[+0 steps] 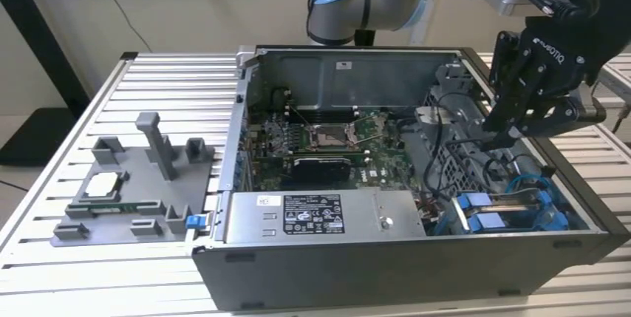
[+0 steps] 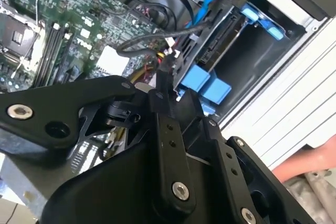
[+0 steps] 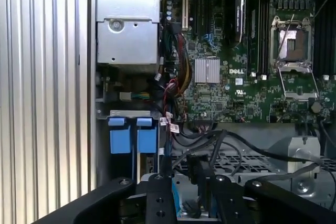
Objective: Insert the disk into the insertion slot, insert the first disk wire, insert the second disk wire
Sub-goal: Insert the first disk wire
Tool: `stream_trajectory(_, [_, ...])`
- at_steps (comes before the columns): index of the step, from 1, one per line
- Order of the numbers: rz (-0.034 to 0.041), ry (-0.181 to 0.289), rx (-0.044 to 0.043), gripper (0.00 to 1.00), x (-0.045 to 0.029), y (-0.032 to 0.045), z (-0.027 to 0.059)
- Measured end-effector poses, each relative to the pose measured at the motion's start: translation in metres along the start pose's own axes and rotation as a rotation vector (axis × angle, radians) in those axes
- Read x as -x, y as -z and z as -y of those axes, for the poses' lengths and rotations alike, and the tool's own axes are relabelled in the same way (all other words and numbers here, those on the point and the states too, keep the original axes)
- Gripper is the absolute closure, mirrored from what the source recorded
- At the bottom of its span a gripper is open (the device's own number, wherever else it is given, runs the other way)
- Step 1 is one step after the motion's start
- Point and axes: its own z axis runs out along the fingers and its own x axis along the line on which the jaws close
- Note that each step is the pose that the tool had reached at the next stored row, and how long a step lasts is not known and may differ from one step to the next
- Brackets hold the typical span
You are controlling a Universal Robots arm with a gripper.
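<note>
The disk (image 1: 513, 200) sits edge-up in the insertion slot at the front corner of the open computer case, on the exterior view's right. Its blue carrier tabs (image 1: 481, 212) (image 3: 132, 137) (image 2: 209, 83) stick out of the bay. My gripper (image 1: 501, 138) (image 3: 190, 176) (image 2: 169, 74) hangs just above and behind the bay. Its black fingers (image 3: 160, 187) are shut on the black plug of a disk wire (image 3: 226, 139) (image 1: 462, 142), which trails over the perforated drive cage. A blue flat cable (image 1: 537, 178) loops beside the disk.
The grey power supply box (image 1: 315, 213) (image 3: 128, 24) fills the case's front, and the green motherboard (image 1: 326, 140) (image 3: 252, 51) lies behind it. A grey parts fixture (image 1: 138, 184) stands on the slatted table at the exterior view's left. A person's hand (image 2: 302, 167) rests outside the case.
</note>
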Motion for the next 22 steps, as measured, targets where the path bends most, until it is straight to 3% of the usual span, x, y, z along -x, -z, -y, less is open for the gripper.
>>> stream_trajectory(6, [-0.0007,0.05,-0.0437,0.0,0.0022,-0.0039,0.0001])
stream_trajectory(8, [-0.0011,0.064,-0.0538,0.0,0.0024,-0.0061,-0.0003])
stream_trajectory(17, [-0.0017,0.127,-0.0564,0.0,0.0026,-0.0157,-0.0055])
stream_trajectory(22, [-0.0023,0.146,-0.068,0.0,0.0024,-0.019,-0.008])
